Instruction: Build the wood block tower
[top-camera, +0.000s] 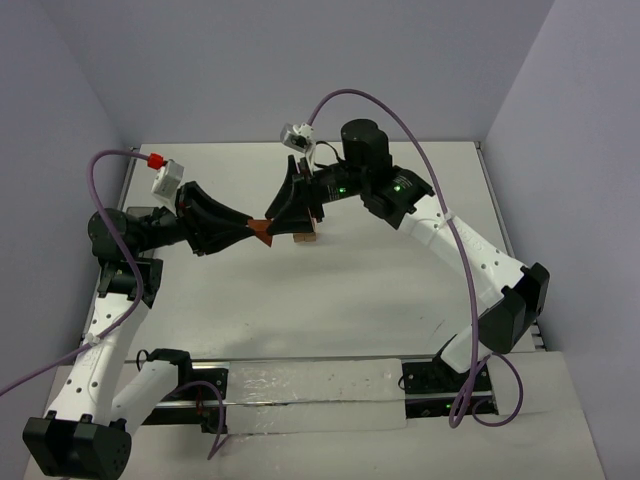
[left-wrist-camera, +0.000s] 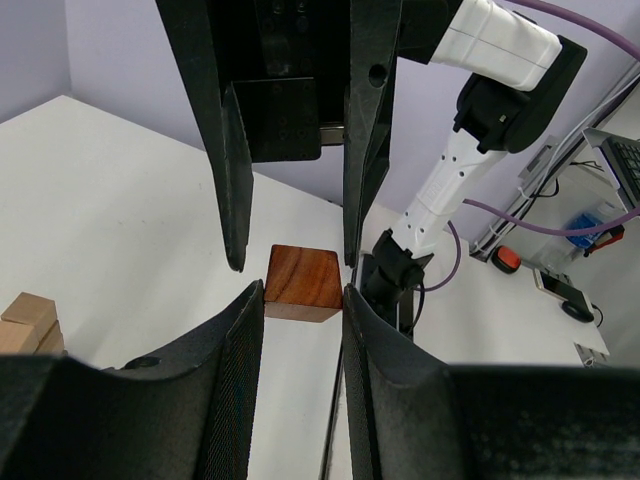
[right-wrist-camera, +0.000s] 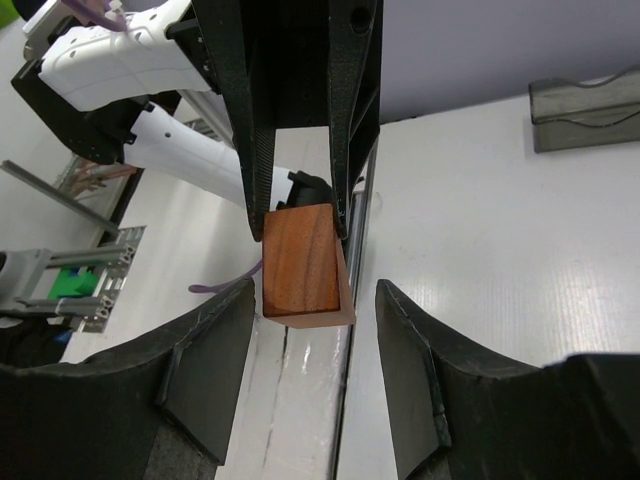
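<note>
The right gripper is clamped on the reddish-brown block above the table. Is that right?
No. The left gripper is clamped on the reddish-brown block above the table; the right gripper stands open around it. The right wrist view shows this.

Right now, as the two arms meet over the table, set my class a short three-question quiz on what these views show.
1. True or false: the left hand grips the reddish-brown block.
2. The right hand is: A) open around that block, B) shut on a tan cube.
3. Fill in: the tan cubes stand on the ____.
Key: 1 true; 2 A; 3 table.
</note>
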